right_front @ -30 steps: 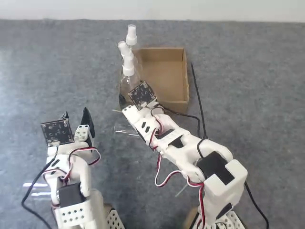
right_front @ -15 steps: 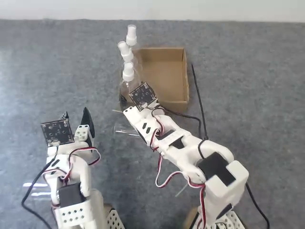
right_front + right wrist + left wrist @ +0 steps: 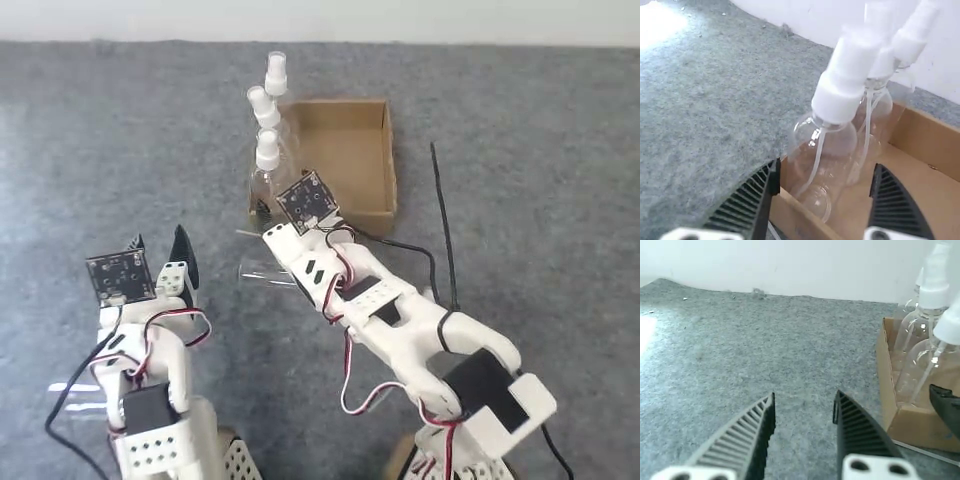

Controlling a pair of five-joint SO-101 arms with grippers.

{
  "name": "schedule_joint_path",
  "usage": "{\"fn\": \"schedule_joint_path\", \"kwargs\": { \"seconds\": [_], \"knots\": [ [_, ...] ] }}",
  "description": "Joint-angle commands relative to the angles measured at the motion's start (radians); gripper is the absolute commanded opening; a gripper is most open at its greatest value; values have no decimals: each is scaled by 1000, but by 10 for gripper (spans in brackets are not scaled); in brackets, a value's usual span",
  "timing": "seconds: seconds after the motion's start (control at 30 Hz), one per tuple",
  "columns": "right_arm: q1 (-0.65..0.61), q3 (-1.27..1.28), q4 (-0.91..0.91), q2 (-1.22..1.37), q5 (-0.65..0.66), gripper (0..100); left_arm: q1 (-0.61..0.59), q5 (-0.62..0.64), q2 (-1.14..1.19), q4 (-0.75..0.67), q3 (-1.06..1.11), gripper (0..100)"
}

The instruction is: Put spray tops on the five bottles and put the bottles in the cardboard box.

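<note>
The right arm (image 3: 400,320) has drawn back a little from the cardboard box (image 3: 389,170). Its right gripper (image 3: 825,175) now stands released, jaws spread wide either side of the nearest bottle (image 3: 810,150) without touching it. That bottle, leaning over the box's near wall a second ago, stands upright in the near corner. By the look of it, that makes three of five delivered.

Grey felt-like carpet (image 3: 120,130) surrounds the shallow, open brown box. Two more capped bottles (image 3: 268,118) line the same wall, farther back. All are clear, round-bellied plastic with white cylindrical spray tops (image 3: 842,82) and thin dip tubes inside. The left gripper (image 3: 805,405) hangs well short of the box, its ribbed black jaws parted and empty.
</note>
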Motion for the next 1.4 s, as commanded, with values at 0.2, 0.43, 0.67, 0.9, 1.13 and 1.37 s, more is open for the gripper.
{"fn": "schedule_joint_path", "kwargs": {
  "seconds": [0.2, 0.43, 0.67, 0.9, 1.13, 1.37],
  "knots": [
    [-7, -9, 91, -116, 5, 243, -3, -2, -21, -37, -16, 181],
    [-2, -6, 205, -197, 5, 243, -3, -2, -21, -37, -16, 181],
    [-2, -6, 288, -255, 5, 243, -3, -2, -21, -37, -16, 181],
    [-2, -6, 348, -294, 5, 243, -3, -2, -21, -37, -16, 181],
    [-2, -6, 423, -349, 5, 243, -3, -2, -21, -37, -16, 181],
    [-2, -6, 456, -380, 5, 242, -3, -2, -21, -37, -16, 181]
  ]
}}
